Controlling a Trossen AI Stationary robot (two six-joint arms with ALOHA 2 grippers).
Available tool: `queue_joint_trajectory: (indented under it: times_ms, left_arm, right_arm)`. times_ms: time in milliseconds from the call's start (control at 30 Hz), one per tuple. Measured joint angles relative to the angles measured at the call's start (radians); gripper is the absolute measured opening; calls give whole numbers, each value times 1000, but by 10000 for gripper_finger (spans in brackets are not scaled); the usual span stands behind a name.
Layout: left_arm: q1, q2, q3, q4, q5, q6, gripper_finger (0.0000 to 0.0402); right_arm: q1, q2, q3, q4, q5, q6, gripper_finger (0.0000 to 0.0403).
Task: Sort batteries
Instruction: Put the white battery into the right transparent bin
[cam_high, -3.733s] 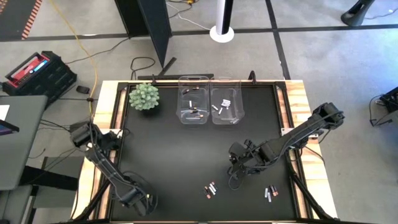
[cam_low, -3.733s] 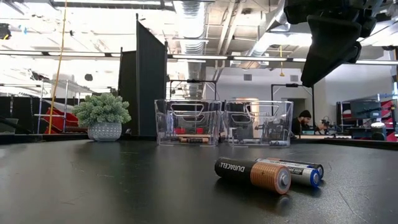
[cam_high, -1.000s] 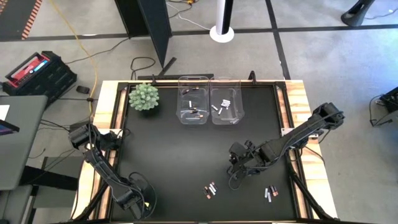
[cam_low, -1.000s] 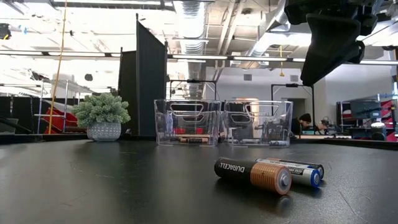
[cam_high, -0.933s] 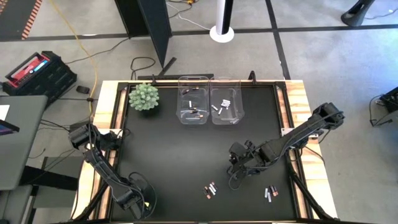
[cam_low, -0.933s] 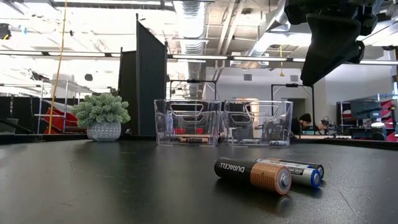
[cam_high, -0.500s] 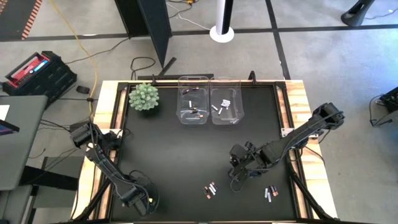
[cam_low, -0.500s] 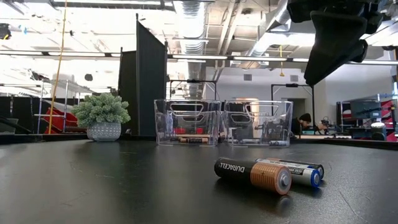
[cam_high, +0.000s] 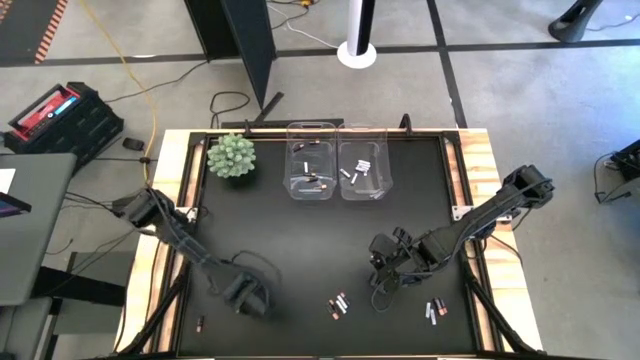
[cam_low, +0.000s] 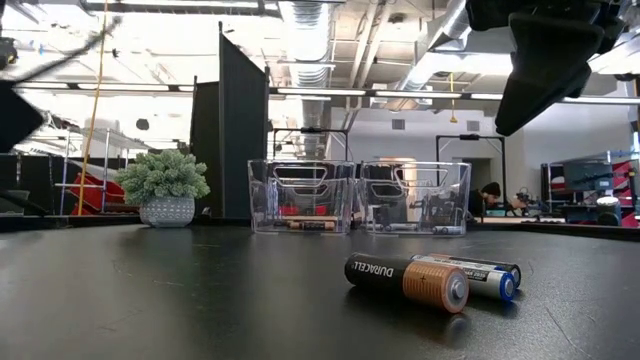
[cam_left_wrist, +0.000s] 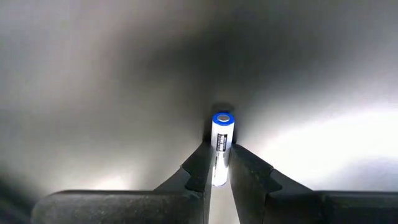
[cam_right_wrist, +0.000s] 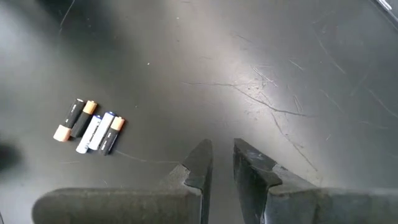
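Batteries (cam_low: 425, 276) lie side by side at the table's near edge, a dark copper-ended cell touching a white blue-tipped one, with another small cluster (cam_high: 436, 311) near the right corner. To the left of them the left gripper (cam_left_wrist: 219, 167) pinches a white blue-capped battery (cam_left_wrist: 221, 144). The right gripper (cam_right_wrist: 222, 160) hovers over bare mat, fingers narrowly apart and empty. Farther back, two clear bins (cam_high: 336, 160) hold sorted cells beside a potted plant (cam_high: 231, 155).
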Motion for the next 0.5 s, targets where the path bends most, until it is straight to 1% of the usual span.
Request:
queue_joint_trajectory:
  times_ms: [200, 300, 433, 500]
  left_arm:
    - [154, -1, 0, 1, -52, 286, 41]
    - [240, -14, 0, 4, -97, 450, 41]
    - [363, -51, -2, 10, -169, 662, 41]
    - [419, -72, 7, 9, -175, 758, 41]
  right_arm:
    - [-4, 0, 0, 0, 0, -7, 81]
    - [-4, 0, 0, 0, 0, -1, 81]
    - [-4, 0, 0, 0, 0, 35, 81]
    - [-4, 0, 0, 0, 0, 57, 81]
